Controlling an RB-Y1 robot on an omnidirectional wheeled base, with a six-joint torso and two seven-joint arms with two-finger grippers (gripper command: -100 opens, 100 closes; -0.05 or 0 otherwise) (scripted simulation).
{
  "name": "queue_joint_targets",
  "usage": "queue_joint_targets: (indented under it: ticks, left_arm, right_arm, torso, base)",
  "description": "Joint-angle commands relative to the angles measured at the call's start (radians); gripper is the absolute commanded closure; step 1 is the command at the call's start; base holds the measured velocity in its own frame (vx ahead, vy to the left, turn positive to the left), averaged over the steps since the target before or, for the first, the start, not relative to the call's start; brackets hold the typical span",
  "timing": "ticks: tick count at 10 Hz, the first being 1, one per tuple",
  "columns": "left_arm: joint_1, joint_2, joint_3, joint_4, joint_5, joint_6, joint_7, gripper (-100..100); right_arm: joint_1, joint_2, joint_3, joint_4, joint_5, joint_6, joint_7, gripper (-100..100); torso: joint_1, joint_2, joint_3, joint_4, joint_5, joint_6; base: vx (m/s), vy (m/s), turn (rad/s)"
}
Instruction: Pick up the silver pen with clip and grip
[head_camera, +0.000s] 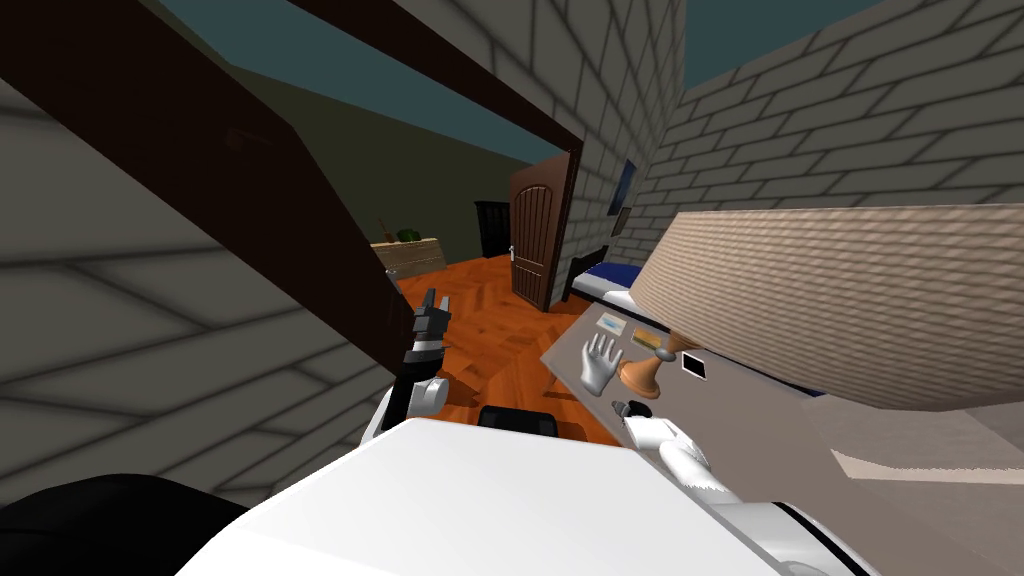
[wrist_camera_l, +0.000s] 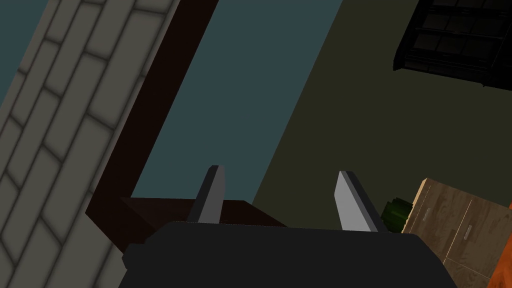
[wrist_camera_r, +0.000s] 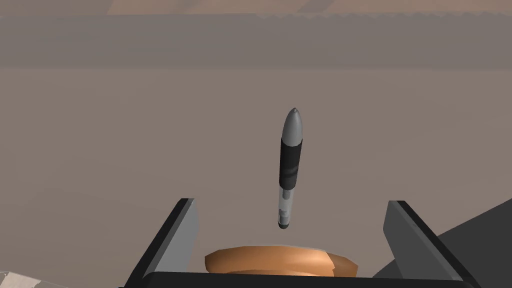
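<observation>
The silver pen, with a black grip band and a pointed silver end, lies on a grey-brown desk top. My right gripper is open just above it, and the pen's near end sits between the two fingers without touching them. In the head view my right gripper hovers at the desk's near edge, beside an orange-brown lamp base. That lamp base shows close under the gripper body. My left gripper is held up over the floor, open and empty.
A big beige lampshade overhangs the desk. A white hand-shaped object and three small cards lie on it beyond the lamp base. Left of the desk are an orange wooden floor and a brown door, and behind its far end is a blue bed.
</observation>
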Motion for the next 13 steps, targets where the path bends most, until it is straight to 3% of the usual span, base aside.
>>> queue_joint_targets:
  ticks: [1, 6, 7, 8, 12, 13]
  left_arm:
    - [0.000, 0.000, 0.000, 0.000, 0.000, 0.000, 0.000, 0]
    - [0.000, 0.000, 0.000, 0.000, 0.000, 0.000, 0.000, 0]
    - [0.000, 0.000, 0.000, 0.000, 0.000, 0.000, 0.000, 0]
    - [0.000, 0.000, 0.000, 0.000, 0.000, 0.000, 0.000, 0]
    - [0.000, 0.000, 0.000, 0.000, 0.000, 0.000, 0.000, 0]
    - [0.000, 0.000, 0.000, 0.000, 0.000, 0.000, 0.000, 0]
  right_arm:
    - [0.008, 0.011, -0.002, 0.029, 0.030, -0.036, -0.028, -100]
    - [0.025, 0.033, -0.006, 0.088, 0.089, -0.109, -0.083, -100]
    - [0.017, 0.030, -0.002, 0.095, 0.076, -0.108, -0.071, -100]
    - [0.018, 0.030, -0.003, 0.095, 0.078, -0.109, -0.074, 100]
    - [0.018, 0.030, -0.003, 0.095, 0.077, -0.109, -0.075, 100]
    - [0.018, 0.030, -0.003, 0.095, 0.077, -0.109, -0.075, 0]
  torso:
    - [0.000, 0.000, 0.000, 0.000, 0.000, 0.000]
    - [-0.001, -0.003, -0.001, -0.001, 0.000, 0.000]
    - [-0.001, -0.002, -0.001, 0.000, 0.000, 0.000]
    - [0.000, -0.001, -0.001, 0.000, 0.000, 0.000]
    - [0.000, 0.000, 0.000, 0.000, 0.000, -0.001]
    - [0.000, 0.000, 0.000, 0.000, 0.000, -0.001]
  base:
    - [0.047, -0.020, 0.037]
    - [0.054, -0.030, 0.022]
    - [0.019, -0.007, 0.003]
    - [0.000, 0.000, 0.000]
    - [0.000, 0.000, 0.000]
    - [0.000, 0.000, 0.000]
